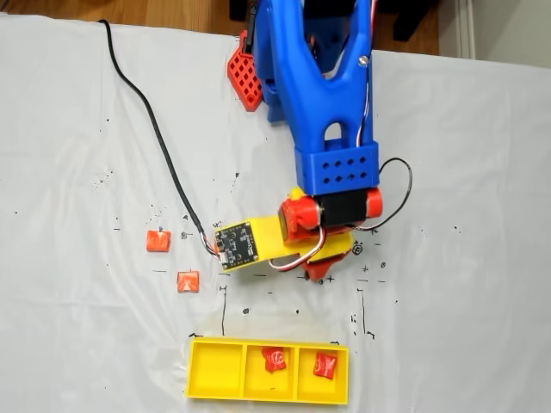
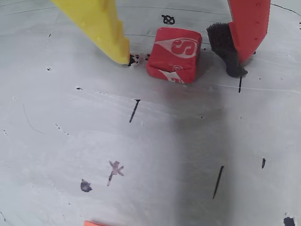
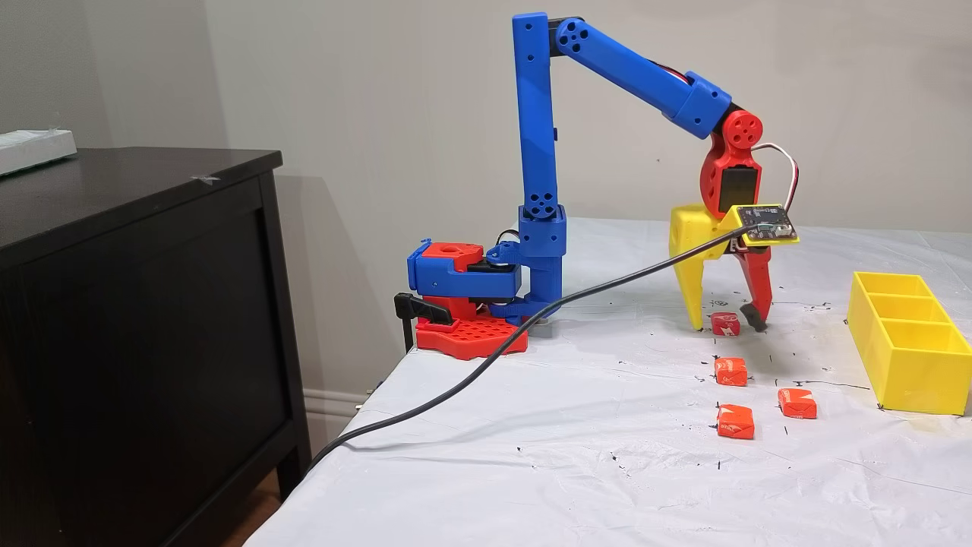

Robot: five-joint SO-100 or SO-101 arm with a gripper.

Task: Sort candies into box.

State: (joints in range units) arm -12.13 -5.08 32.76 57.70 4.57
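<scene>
A dark red candy [image 2: 173, 54] with white marks lies on the white sheet between my gripper's [image 2: 181, 63] fingertips. The gripper is open, its tips down at the sheet. The yellow finger [image 2: 101, 23] stands just left of the candy, and the red finger's black pad [image 2: 223, 47] is slightly apart on its right. In a fixed view the same candy [image 3: 725, 324] sits under the gripper [image 3: 725, 327]. Three orange-red candies [image 3: 730, 371], [image 3: 735, 422], [image 3: 796, 403] lie loose in front. The yellow box [image 1: 215, 372] holds one candy [image 1: 275, 359] in its middle compartment and one [image 1: 325, 365] in its right compartment.
A black cable [image 1: 159, 138] runs across the sheet to the board on the wrist. The arm's red base [image 3: 463, 334] is clamped at the table's edge. A dark cabinet [image 3: 144, 304] stands beside the table. Two loose candies [image 1: 157, 241], [image 1: 188, 281] lie left of the gripper [image 1: 320, 268].
</scene>
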